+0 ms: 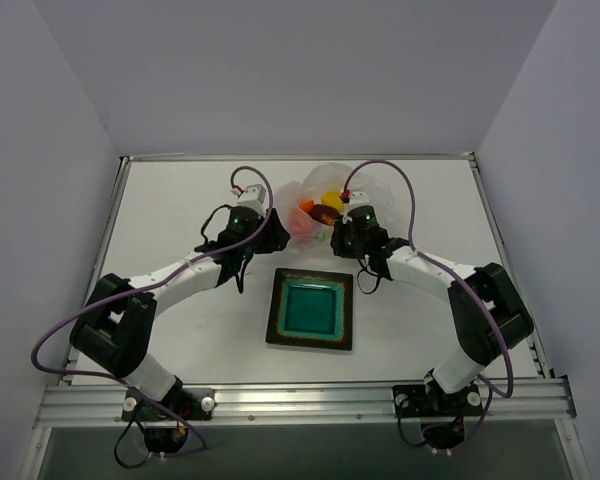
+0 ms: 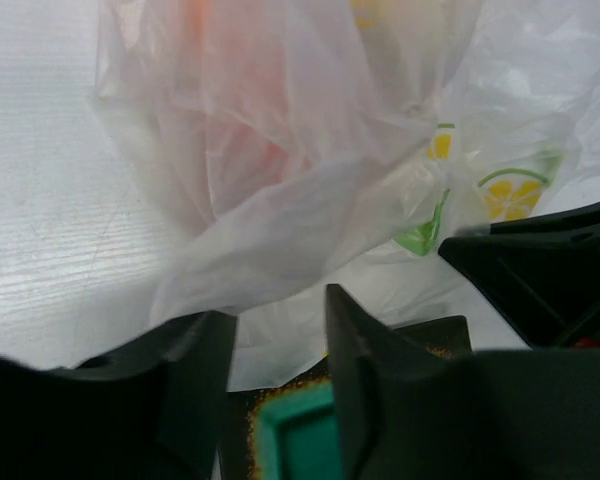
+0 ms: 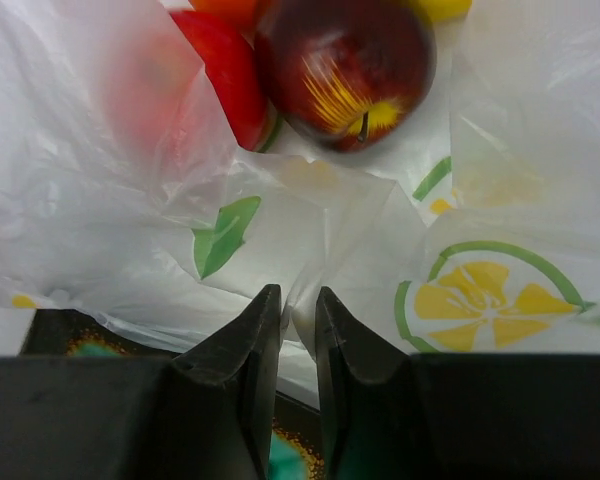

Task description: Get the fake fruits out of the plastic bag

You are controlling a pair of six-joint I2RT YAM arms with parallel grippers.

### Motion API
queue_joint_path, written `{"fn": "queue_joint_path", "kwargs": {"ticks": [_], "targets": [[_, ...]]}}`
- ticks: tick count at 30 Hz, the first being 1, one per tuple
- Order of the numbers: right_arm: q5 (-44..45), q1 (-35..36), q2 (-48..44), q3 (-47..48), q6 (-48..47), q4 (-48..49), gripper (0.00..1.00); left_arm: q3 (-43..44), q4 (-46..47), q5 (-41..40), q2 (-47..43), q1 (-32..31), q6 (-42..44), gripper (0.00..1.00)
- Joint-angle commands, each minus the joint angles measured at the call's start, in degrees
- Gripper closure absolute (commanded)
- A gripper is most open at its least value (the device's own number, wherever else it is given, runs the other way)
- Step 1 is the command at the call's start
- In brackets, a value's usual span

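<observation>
Beyond the teal plate (image 1: 277, 310), right jaws pinch the plastic bag (image 3: 100, 200) of fake fruits (image 3: 345, 65); left jaws stand spread.

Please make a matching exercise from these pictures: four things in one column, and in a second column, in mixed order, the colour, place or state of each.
Column 1
1. dark red apple
2. square plate
3. right gripper
4. left gripper

Column 2
a. shut on a fold of the plastic bag
b. lying in the bag
c. open, fingers apart
d. teal, with a dark rim

Pairs: 1-b; 2-d; 3-a; 4-c
</observation>
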Motion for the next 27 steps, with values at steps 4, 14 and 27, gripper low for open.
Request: {"fn": "queue_joint_path", "kwargs": {"ticks": [4, 14, 27], "targets": [[0.81, 0.21, -4.0, -0.09, 1.17, 4.3, 0.85, 2.95, 1.26, 0.57, -3.21, -2.65, 0.52, 0.45], [-0.51, 0.91, -3.65, -2.02, 3.63, 8.69, 0.89, 7.33, -11.67, -19.03, -7.37, -15.49, 2.29, 0.45], [-0.07, 1.88, -4.17, -6.16, 5.3, 13.26, 0.93, 19.21, -14.66, -24.84, 7.48, -11.1, -1.41, 0.37]]}}
